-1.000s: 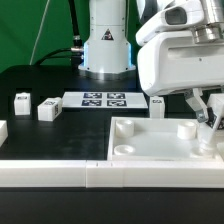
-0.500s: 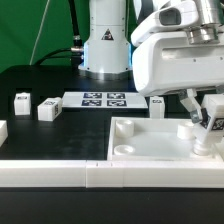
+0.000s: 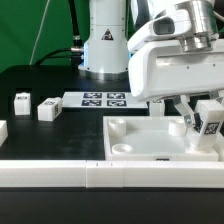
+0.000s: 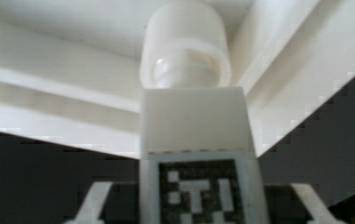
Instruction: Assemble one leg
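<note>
My gripper is at the exterior view's right, over the near right corner of the large white tray-like piece. It is shut on the leg, a small white block with a black-and-white tag, held tilted just above the tray's corner. In the wrist view the leg runs up the middle, tag facing the camera and rounded end pointing at the tray's corner socket. My gripper straddles the tag end, with a finger on each side.
Two more white tagged blocks stand at the exterior view's left, another is behind the tray. The marker board lies in front of the robot base. A long white rail runs along the front.
The leg has come into full view in the gripper and turned and come down slightly. The arm and the tray have shifted a little toward the exterior view's left.
</note>
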Available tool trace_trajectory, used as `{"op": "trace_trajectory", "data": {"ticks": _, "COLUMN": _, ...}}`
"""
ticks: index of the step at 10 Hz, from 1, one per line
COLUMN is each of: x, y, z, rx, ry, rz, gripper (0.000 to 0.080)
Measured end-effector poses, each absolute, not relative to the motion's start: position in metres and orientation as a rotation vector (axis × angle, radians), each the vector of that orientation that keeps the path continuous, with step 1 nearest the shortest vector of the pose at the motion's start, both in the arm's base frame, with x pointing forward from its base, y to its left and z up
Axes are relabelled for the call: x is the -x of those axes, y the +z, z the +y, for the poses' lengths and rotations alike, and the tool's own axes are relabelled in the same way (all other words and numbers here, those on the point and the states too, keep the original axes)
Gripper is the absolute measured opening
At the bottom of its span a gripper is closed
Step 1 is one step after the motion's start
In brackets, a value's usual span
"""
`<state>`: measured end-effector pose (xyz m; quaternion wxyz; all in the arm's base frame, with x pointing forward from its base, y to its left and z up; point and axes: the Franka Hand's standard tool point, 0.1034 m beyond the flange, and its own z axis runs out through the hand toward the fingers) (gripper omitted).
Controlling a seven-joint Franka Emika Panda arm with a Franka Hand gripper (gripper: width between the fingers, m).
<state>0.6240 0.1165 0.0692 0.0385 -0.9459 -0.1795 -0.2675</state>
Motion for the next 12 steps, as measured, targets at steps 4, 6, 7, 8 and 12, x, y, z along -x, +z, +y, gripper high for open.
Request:
{"op": "trace_trajectory", "data": {"ticks": 4, "x": -0.622, "y": 0.068, "z": 0.106, "rx": 2.886, "ry": -0.920, "rz": -0.512, "gripper": 0.0291}}
{"op": "trace_trajectory", "data": {"ticks": 6, "x": -0.622, "y": 0.068, "z": 0.106, "rx": 2.888, "ry": -0.912, "rz": -0.516, "gripper": 0.0364}}
{"op": "trace_trajectory", "data": {"ticks": 7, "x": -0.622, "y": 0.068, "z": 0.106, "rx": 2.888, "ry": -0.911, "rz": -0.517, "gripper": 0.0364}}
{"op": "trace_trajectory", "data": {"ticks": 8, "x": -0.622, "y": 0.068, "z": 0.106, "rx": 2.888, "ry": -0.911, "rz": -0.517, "gripper": 0.0549}}
{"op": "trace_trajectory", "data": {"ticks": 12, "x": -0.622, "y": 0.068, "z": 0.106, "rx": 2.888, "ry": -0.910, "rz": -0.517, "gripper": 0.0643}}
